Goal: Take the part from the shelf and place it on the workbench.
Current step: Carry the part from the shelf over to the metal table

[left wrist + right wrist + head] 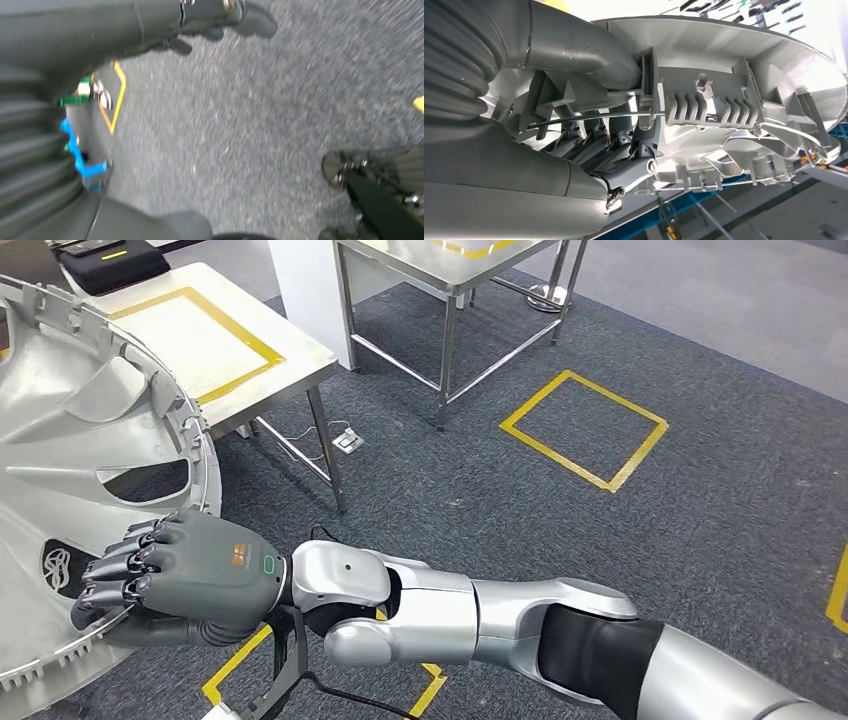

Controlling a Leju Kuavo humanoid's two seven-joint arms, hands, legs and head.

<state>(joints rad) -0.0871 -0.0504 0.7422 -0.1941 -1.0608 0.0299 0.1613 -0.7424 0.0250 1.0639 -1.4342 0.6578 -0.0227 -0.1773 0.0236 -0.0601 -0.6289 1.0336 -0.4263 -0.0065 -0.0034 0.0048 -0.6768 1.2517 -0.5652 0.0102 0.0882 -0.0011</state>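
— So where is the wheel cover right now?
— At the robot's left front, held up off the floor, its rim overlapping the near corner of the steel counter as seen from the head. That counter carries a yellow tape rectangle.
— And what is holding it?
— The right hand. Its dark fingers curl over the cover's lower rim, and the wrist camera shows them hooked in behind the ribbed inner face of the wheel cover, with the thick thumb pressed on the other side of the rim.
— The left hand?
— Its camera looks down at grey carpet, blurred. A dark finger shows against the floor, but I cannot tell how the hand stands.
— Anything else near the wheel cover?
— Beyond the counter stands a second steel table. A yellow tape square lies on the carpet to the right of the counter, well apart from the cover.
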